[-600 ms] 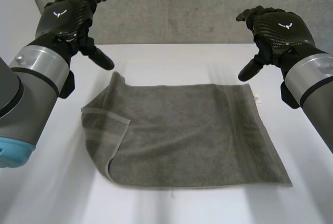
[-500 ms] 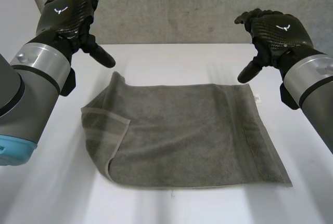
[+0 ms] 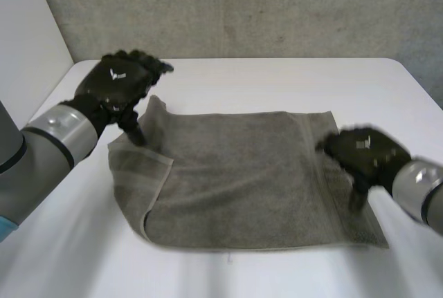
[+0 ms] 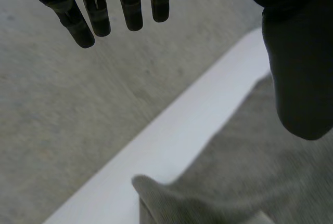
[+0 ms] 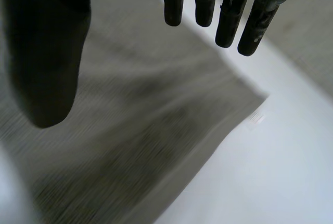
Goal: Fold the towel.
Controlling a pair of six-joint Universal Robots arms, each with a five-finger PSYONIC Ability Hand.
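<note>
A grey towel point(image 3: 242, 173) lies spread on the white table point(image 3: 277, 80), its left edge folded over on itself. My left hand point(image 3: 119, 87) hovers over the towel's far left corner point(image 4: 148, 190), fingers point(image 4: 130, 11) straight and thumb point(image 4: 296, 78) apart, holding nothing. My right hand point(image 3: 363, 153) is low over the towel's right edge, near the middle of that side. In the right wrist view its fingers point(image 5: 229, 16) and thumb point(image 5: 47, 68) stand spread above the towel point(image 5: 130, 125), nothing between them.
A grey concrete wall point(image 3: 242, 7) rises behind the table's far edge. A small white label point(image 5: 256, 117) sticks out at the towel's far right corner. Bare table lies around the towel on all sides.
Both hands have dropped from high near the wall toward the towel: the left to its far left corner, the right forward to its right edge. The towel has not moved.
</note>
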